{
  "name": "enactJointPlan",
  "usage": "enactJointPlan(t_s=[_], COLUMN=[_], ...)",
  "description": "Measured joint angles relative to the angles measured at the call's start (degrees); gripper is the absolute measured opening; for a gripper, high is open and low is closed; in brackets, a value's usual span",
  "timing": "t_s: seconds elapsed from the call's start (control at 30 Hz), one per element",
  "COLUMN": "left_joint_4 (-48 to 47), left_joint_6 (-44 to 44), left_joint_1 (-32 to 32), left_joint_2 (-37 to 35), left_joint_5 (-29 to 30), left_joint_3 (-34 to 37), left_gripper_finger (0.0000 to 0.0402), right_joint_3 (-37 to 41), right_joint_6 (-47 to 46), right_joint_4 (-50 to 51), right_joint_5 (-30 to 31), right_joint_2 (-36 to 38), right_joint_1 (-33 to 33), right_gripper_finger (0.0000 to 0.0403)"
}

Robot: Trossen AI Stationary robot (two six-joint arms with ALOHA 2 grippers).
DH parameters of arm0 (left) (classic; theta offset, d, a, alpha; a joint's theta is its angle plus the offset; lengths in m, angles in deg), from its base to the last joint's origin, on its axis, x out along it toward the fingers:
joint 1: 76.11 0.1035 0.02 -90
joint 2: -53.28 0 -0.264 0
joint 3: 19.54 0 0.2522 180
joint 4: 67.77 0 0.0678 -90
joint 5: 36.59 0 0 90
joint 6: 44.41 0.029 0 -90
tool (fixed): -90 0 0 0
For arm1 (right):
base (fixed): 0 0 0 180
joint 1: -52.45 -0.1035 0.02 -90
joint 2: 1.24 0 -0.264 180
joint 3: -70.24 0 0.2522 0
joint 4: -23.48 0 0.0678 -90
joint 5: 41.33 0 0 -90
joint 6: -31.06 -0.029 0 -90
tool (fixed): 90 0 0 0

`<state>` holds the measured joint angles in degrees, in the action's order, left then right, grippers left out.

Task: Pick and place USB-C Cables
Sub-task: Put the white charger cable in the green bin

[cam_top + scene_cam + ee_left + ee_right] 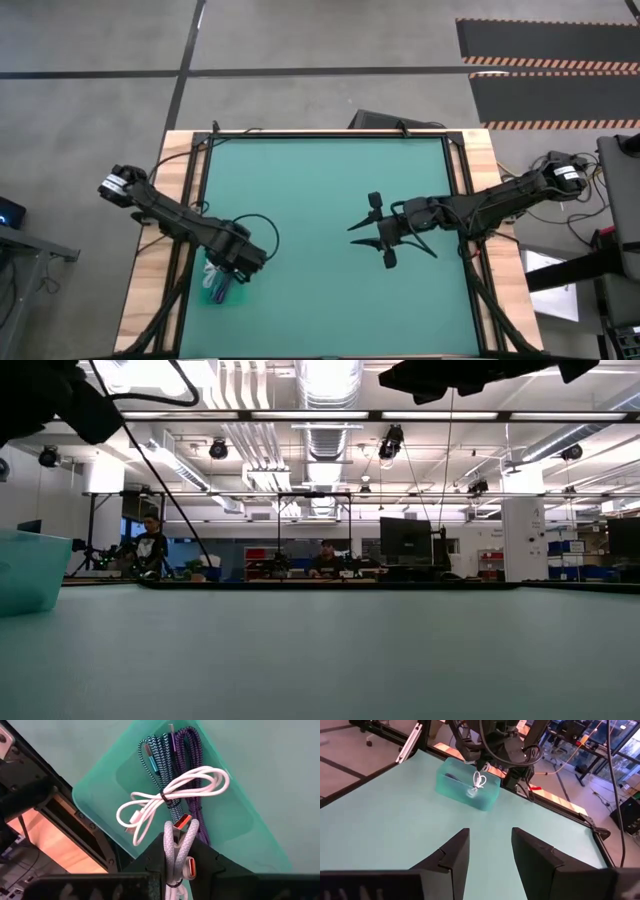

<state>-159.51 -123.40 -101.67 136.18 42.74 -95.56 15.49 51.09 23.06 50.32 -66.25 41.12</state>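
A translucent teal bin (pixel 235 815) stands near the table's left front; it also shows in the high view (pixel 214 288) and the right wrist view (pixel 467 787). In it lie a white coiled USB-C cable (pixel 175 795), a teal-black braided cable (pixel 157 765) and a purple braided cable (pixel 192 760). My left gripper (pixel 179 851) is over the bin, shut on a second whitish cable bundle (pixel 176 840) with orange-lined plugs. My right gripper (pixel 490 852) is open and empty above the table's middle right (pixel 385 235). My left gripper pinches the bundled strands of the whitish cable (pixel 172 852) between its two fingers, close behind the plugs. The fingers point down over the bin. The bundle hangs below the gripper (pixel 479 779) at the bin's open top, clear of the table.
The green mat (pixel 330 190) lies open between the two arms. Black frame rails (pixel 190 200) run along the table's edges. Black robot wires loop beside the left arm (pixel 262 228). People sit at desks in the room behind (pixel 325 558).
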Motion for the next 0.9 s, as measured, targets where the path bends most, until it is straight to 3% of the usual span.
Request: enactJointPlan(t_s=[0.9], left_joint_4=[5.9], left_joint_6=[-1.7], left_joint_1=[0.0], left_joint_2=[0.6], left_joint_5=[-0.9], left_joint_3=[5.5], left_gripper_finger=[0.0034], right_joint_3=[0.0], right_joint_6=[-0.1], right_joint_4=[0.7], right_joint_5=[0.0], right_joint_2=[0.0], right_joint_1=[0.0], right_gripper_finger=[0.0134])
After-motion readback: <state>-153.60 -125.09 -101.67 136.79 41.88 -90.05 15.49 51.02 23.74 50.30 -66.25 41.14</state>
